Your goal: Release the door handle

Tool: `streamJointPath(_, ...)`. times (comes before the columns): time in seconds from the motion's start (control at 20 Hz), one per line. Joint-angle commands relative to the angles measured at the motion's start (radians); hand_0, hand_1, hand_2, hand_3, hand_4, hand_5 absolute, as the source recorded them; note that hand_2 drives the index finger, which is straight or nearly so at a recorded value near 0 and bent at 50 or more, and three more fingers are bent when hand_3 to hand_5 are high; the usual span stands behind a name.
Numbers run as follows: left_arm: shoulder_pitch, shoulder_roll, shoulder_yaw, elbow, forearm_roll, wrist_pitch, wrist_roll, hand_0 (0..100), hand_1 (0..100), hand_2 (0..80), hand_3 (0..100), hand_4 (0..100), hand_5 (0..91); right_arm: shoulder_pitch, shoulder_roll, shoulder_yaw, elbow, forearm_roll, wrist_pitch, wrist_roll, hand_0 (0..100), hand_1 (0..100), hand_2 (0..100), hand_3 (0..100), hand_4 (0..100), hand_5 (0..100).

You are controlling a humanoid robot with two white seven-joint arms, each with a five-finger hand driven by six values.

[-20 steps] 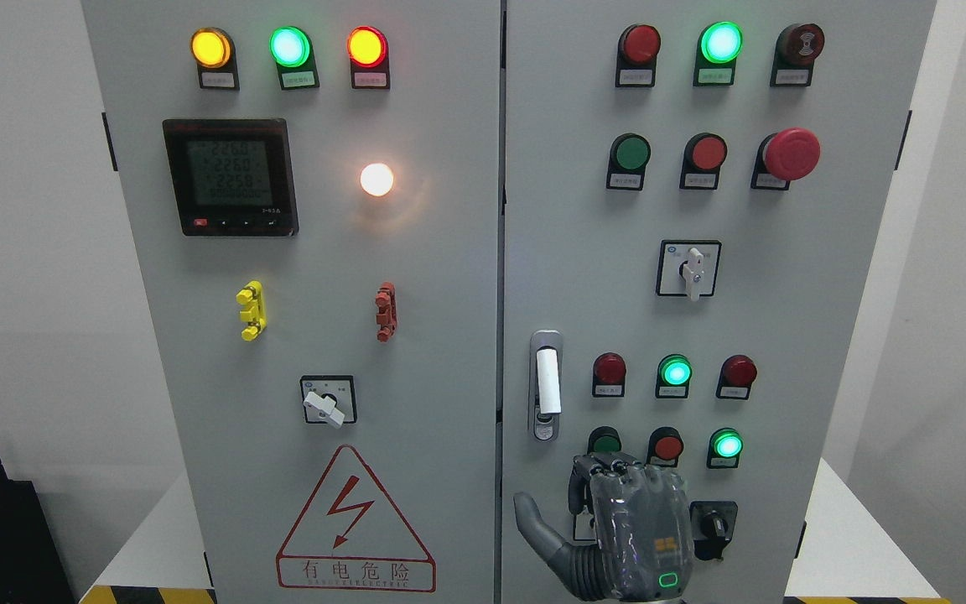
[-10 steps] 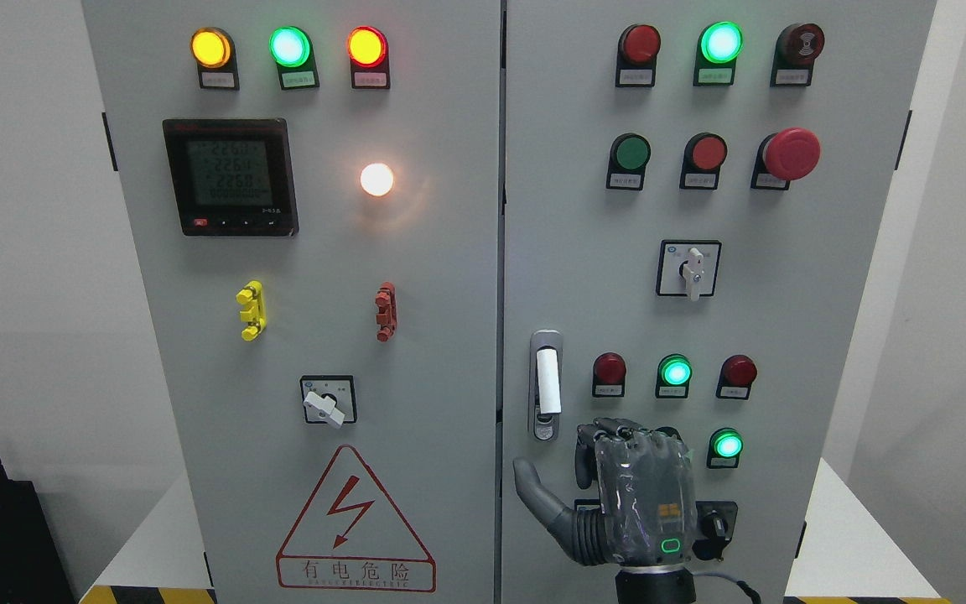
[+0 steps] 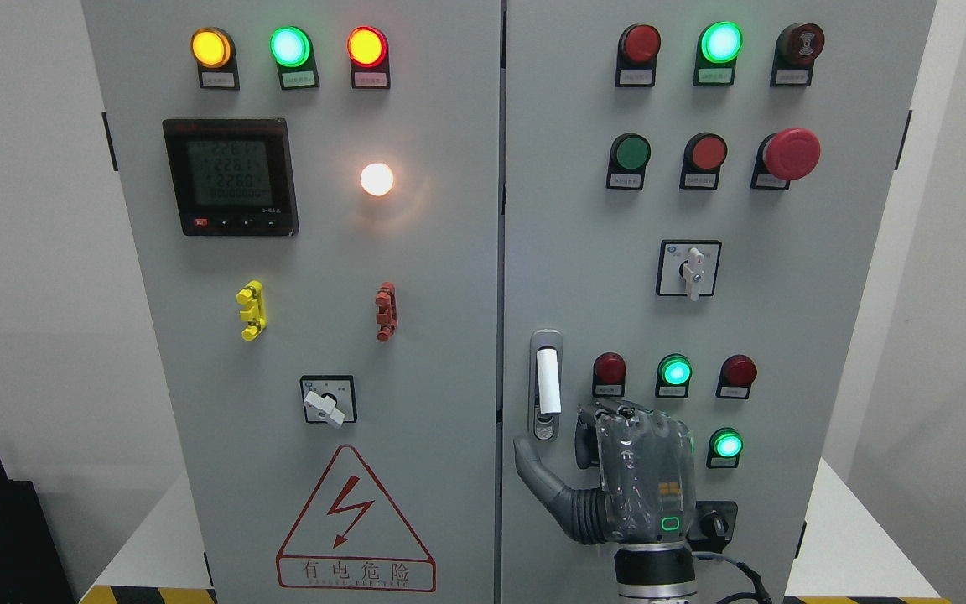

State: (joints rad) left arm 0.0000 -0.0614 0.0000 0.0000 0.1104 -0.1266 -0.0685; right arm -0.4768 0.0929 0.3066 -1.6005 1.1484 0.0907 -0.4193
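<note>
Handle [image 3: 545, 384] sits upright on the right door [image 3: 852, 277] by the centre seam, long axis vertical. Right hand [image 3: 617, 478] is just below and right of it, back to camera, thumb tip near the handle's foot, contact unclear. Fingers curl toward the panel, holding nothing visible. Left hand out of view. Cabinet face is flat grey metal crowded with lamps and switches; white counter below, plain walls either side.

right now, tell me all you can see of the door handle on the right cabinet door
The door handle is a slim upright silver-grey metal plate with a rounded top, set at the right door's left edge. A white grip runs down its middle, its lower end standing out from the plate, with what looks like a keyhole below. The right hand sits just beneath it, thumb tip by its lower end; contact cannot be told.
</note>
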Motion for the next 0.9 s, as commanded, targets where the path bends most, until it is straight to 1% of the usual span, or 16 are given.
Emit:
streamJointPath(0.0, -0.031, 0.000, -0.011, -0.009, 0.000, 0.001, -0.001, 12, 39, 0.0, 0, 0, 0.0, -0.017, 0.004, 0.000, -0.001, -0.002, 0.001, 0.001, 16, 44, 97, 100, 100, 100)
streamJointPath(0.25, -0.031, 0.000, -0.011, -0.009, 0.000, 0.001, -0.001, 12, 39, 0.0, 0, 0, 0.0, -0.025, 0.004, 0.003, 0.001, -0.002, 0.004, 0.001, 18, 45, 97, 100, 100, 100)
streamJointPath(0.4, -0.031, 0.000, -0.011, -0.009, 0.000, 0.001, -0.001, 12, 39, 0.0, 0, 0, 0.0, -0.028, 0.004, 0.008, 0.001, -0.002, 0.023, 0.001, 19, 46, 97, 100, 100, 100)
streamJointPath(0.85, -0.031, 0.000, -0.011, -0.009, 0.000, 0.001, 0.001, 12, 39, 0.0, 0, 0, 0.0, -0.031, 0.004, 0.014, 0.004, -0.001, 0.021, 0.001, 21, 48, 96, 100, 100, 100)
